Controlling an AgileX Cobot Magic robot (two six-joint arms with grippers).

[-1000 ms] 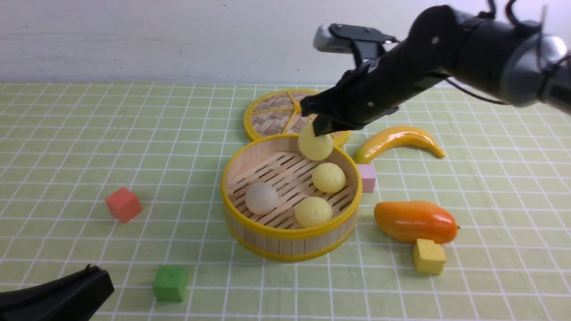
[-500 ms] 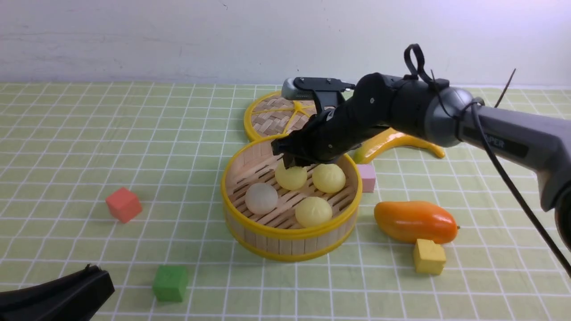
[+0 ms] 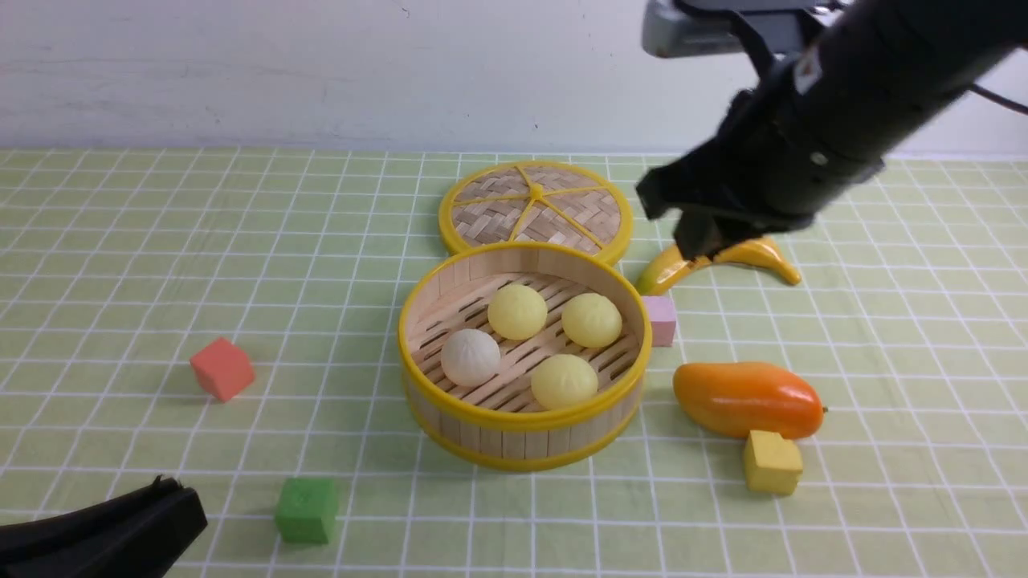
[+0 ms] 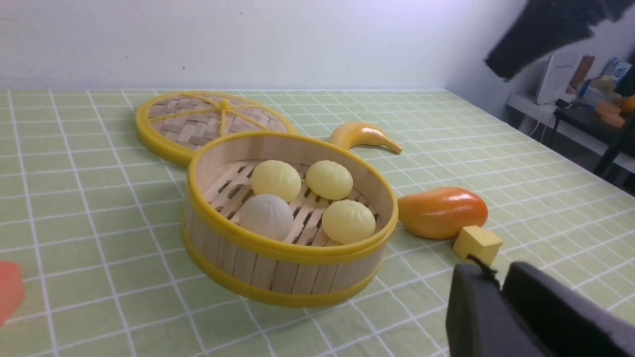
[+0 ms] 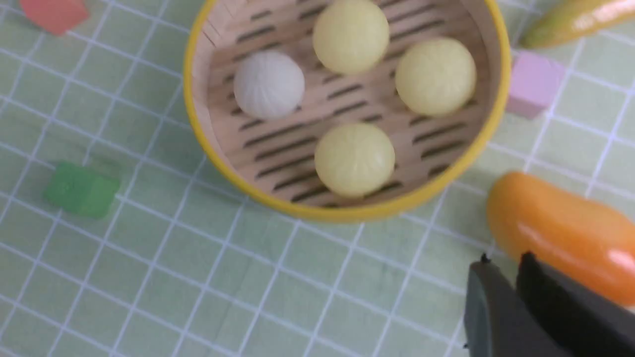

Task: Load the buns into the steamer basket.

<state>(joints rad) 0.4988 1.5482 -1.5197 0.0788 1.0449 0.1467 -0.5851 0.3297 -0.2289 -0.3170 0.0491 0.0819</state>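
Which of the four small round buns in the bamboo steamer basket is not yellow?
The off-white bun, on the robot's left side of the round bamboo steamer basket; the other three buns are pale yellow.

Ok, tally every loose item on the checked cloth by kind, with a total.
Round toy buns: 4, three pale yellow and one off-white
Small cubes: 4, red, green, pink, yellow
Toy fruit: 2, yellow banana, orange mango
Round bamboo steamer basket: 1
Flat woven bamboo lid: 1
Total: 12
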